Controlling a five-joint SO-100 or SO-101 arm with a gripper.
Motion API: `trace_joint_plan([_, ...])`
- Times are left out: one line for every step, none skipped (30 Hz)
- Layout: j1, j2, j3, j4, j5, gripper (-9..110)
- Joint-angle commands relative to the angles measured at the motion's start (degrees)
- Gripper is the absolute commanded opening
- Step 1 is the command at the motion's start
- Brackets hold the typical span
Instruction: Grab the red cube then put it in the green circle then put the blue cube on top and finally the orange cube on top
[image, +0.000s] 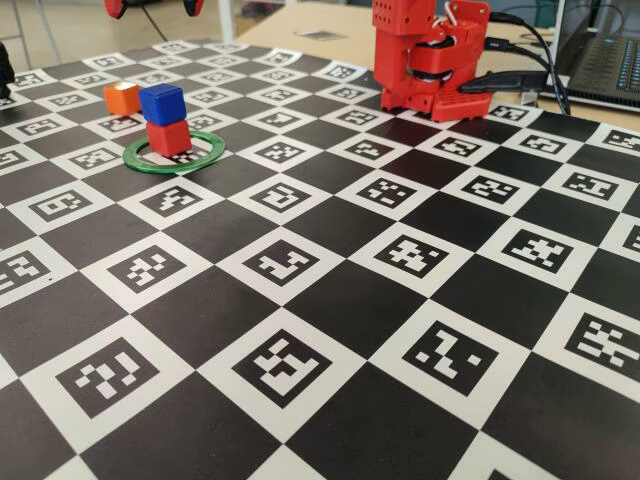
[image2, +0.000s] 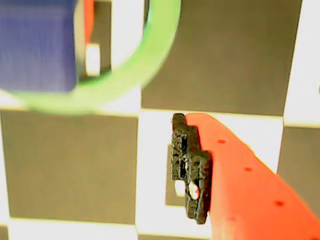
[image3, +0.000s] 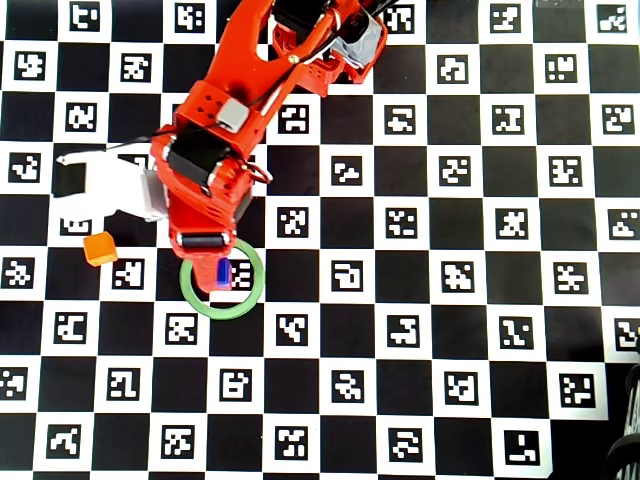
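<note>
Your gripper (image3: 208, 265) hangs right over the stack, and it holds nothing. In the wrist view one finger (image2: 192, 170) with its black pad is bare, and the blue cube (image2: 37, 45) sits off to the upper left, not touching it. In the fixed view two red tips at the top edge stand wide apart above the cubes, so the jaws look open to me. The blue cube sits on top of the red cube (image: 169, 137), turned a little on it, and the red cube stands inside the green circle (image: 205, 156), toward its back rim. So two cubes look done, and I think the orange cube (image: 122, 97) is next. It sits on the checkered table (image: 330, 330) outside the ring, a few cube widths from the stack, at its left in the fixed view. Go straight up first, so a finger does not bump the blue cube. Then move over the orange cube with the jaws wide. Come down with one finger on each side and squeeze the flat sides. Don't worry about the finger nearest the stack, because there is plenty of room there. Lift high before you carry it over, then set it down flat and in the middle of the blue cube.
</note>
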Motion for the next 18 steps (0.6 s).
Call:
trace_joint_plan([5.0, 1.8, -6.2, -2.6, -3.6, 45])
trace_joint_plan([6.5, 0.4, -7.1, -3.6, -4.5, 46])
trace_joint_plan([7.7, -1.1, -8.3, -4.3, -5.1, 46])
trace_joint_plan([9.0, -2.9, -9.8, -4.8, -5.8, 47])
trace_joint_plan([9.9, -4.7, -11.3, -4.9, -6.7, 47])
trace_joint_plan([10.8, -6.6, -13.0, -4.9, -7.6, 47])
trace_joint_plan([11.7, -8.5, -14.8, -4.9, -8.5, 48])
trace_joint_plan([12.5, -10.2, -16.3, -4.9, -9.2, 48])
trace_joint_plan([13.2, -11.9, -18.0, -4.9, -10.0, 48])
trace_joint_plan([13.9, -13.6, -19.9, -4.5, -10.9, 48])
trace_joint_plan([14.5, -15.4, -21.8, -4.0, -11.7, 48])
trace_joint_plan([15.1, -17.1, -23.7, -3.6, -12.5, 48])
trace_joint_plan([15.7, -18.8, -26.0, -2.9, -13.3, 49])
trace_joint_plan([16.3, -20.5, -28.1, -2.1, -13.9, 49])
trace_joint_plan([16.8, -22.2, -30.3, -1.5, -14.5, 49])
trace_joint_plan([17.3, -23.9, -32.3, -0.8, -15.1, 49])
trace_joint_plan([17.8, -25.4, -34.1, -0.3, -15.7, 49])
trace_joint_plan([18.3, -26.6, -35.3, -0.1, -16.3, 49])
